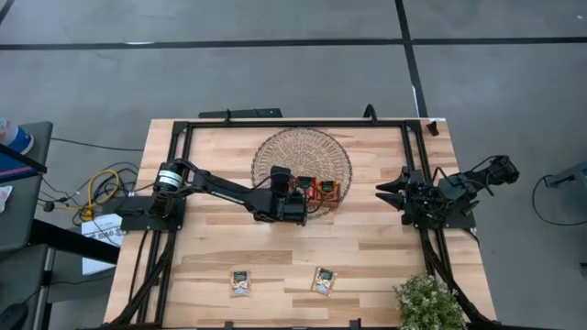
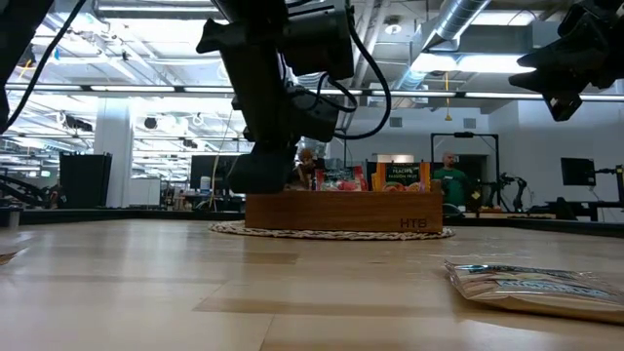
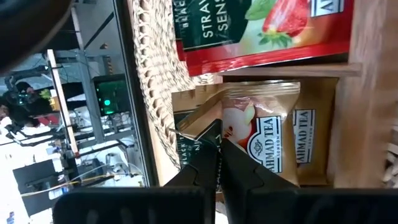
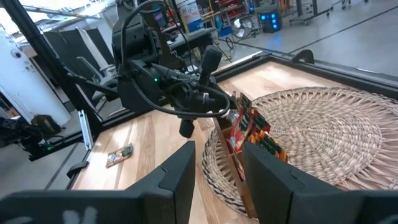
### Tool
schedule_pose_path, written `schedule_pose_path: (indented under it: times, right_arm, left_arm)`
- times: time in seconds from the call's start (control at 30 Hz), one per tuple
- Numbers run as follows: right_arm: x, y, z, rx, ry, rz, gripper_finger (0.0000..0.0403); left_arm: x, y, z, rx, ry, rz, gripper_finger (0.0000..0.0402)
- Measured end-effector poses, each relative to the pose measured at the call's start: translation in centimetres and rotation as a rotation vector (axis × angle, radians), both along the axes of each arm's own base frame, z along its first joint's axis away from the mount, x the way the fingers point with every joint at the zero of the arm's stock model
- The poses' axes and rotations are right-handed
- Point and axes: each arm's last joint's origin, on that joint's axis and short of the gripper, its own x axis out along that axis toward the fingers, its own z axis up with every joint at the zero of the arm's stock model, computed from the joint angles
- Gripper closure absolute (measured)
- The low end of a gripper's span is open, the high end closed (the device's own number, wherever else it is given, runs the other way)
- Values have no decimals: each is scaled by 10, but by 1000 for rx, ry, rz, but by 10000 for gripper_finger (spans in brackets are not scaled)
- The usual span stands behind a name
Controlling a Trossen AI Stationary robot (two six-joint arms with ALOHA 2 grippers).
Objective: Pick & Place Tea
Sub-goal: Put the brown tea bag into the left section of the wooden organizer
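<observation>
**Left gripper pinches a sachet at the wooden tray**

In the left wrist view a pale brown tea sachet (image 3: 261,134) with an apple picture stands on edge in a tray compartment, its printed face toward the camera and its lettering turned sideways. A red strawberry sachet (image 3: 261,31) fills the next compartment, its long side lying along the wooden divider. Two more sachets (image 1: 241,282) and (image 1: 323,280) lie flat on the table's front part, well apart from the tray, their long axes roughly front to back; one lies close to the low camera at the right.

The table (image 1: 211,156) is light wood planks inside a black frame. The wooden tray (image 1: 323,192) sits on the front edge of a round woven mat (image 1: 303,151). A small green plant (image 1: 427,304) stands at the front right corner. Around the table lies grey floor with dark lines; the low view shows a large hall with ceiling ducts and strip lights, and a person in green far behind.

The left gripper (image 3: 217,163) is over the tray's left end, its fingers closed together on the edge of the pale brown sachet. The right gripper (image 1: 390,192) waits at the table's right edge, fingers apart, nothing between them.
</observation>
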Motion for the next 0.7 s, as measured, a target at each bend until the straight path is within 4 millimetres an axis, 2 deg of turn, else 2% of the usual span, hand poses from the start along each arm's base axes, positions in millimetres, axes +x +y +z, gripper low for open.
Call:
schedule_pose_path:
  times: [0.2,0.7]
  right_arm:
    - [0,0,1,4,-8,0,280]
    - [0,0,2,10,-21,0,280]
  left_arm:
    - [0,-1,-1,-22,3,-5,387]
    - [0,0,0,-14,4,-1,293]
